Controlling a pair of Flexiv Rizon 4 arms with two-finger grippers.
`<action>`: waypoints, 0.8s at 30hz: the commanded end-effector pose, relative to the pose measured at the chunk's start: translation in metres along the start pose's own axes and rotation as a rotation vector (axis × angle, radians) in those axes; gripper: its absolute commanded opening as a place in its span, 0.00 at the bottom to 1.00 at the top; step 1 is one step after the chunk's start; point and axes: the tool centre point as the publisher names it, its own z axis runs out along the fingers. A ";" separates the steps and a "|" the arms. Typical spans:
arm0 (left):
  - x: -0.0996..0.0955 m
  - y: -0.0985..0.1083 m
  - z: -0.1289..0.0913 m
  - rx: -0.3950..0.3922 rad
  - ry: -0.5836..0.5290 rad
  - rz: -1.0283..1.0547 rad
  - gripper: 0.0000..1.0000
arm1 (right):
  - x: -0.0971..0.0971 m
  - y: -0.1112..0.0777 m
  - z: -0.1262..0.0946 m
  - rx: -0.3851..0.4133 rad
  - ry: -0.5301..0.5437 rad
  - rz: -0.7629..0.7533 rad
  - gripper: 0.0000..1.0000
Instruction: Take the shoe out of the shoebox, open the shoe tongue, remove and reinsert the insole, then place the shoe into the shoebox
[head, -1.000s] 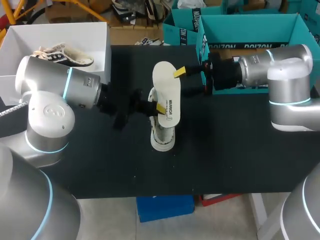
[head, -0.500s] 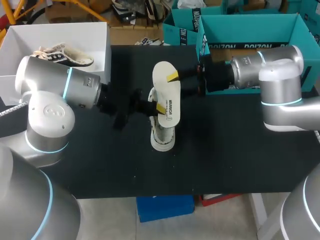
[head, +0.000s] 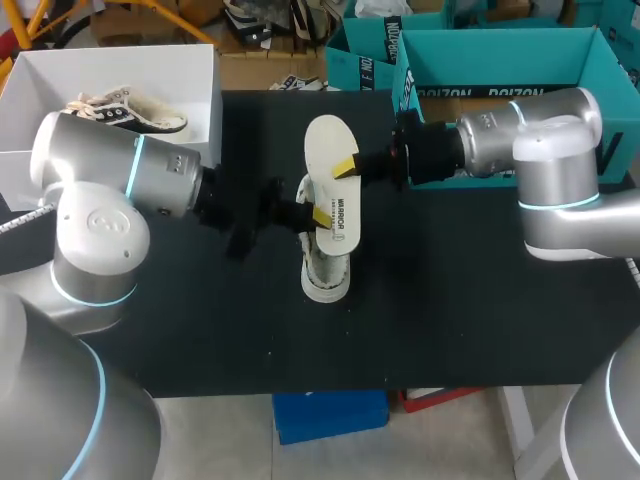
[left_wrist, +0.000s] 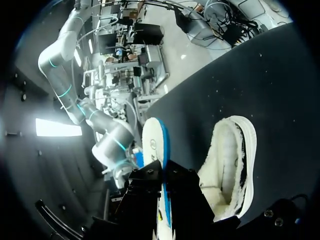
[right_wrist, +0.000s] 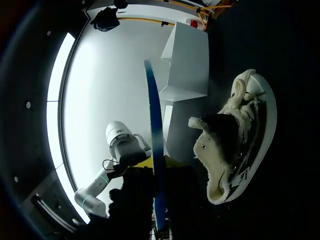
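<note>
Black and faintly speckled, the counter (head: 480, 300) fills most of the head view. Its matte surface shows again in the left wrist view behind the shoe.

At the far left corner stands the white shoebox (head: 150, 75), open at the top. A second shoe (head: 130, 112) lies in it with loose pale laces and a dark rim. At the far right corner is a teal carton (head: 500, 55), also open, with brown cardboard showing inside. I cannot tell whether it rests fully on the counter.

Near the counter's middle the shoe (head: 326, 272) sits on its sole, toe toward the far edge. It is white with dark trim, and its opening shows a fleecy cream lining. Its laces hang slack around the tongue.

Above it is the insole (head: 333, 185), out of the shoe and held off the counter. The insole is white with dark print on its upper face and blue along the edge seen from both wrists. Its near end overlaps the shoe's opening in the head view, and contact there cannot be made out.

The left pincer (head: 316, 214) is closed on the insole's near half, a finger pressed to each face, with the shoe just beside it. The right pincer (head: 347, 166) is at the insole's far half, with the insole running edge-on through it in its own wrist view. I cannot tell whether it has clamped down or only straddles the insole.
</note>
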 end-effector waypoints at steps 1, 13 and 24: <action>0.000 -0.002 0.001 -0.005 0.001 0.003 0.00 | -0.001 0.001 0.001 0.002 -0.001 0.001 0.00; 0.001 -0.002 0.000 -0.011 0.008 -0.026 1.00 | -0.001 0.001 0.001 0.002 -0.001 0.001 0.00; -0.014 0.004 -0.035 -0.077 0.249 -0.194 1.00 | -0.001 0.001 0.001 0.002 -0.001 0.001 0.00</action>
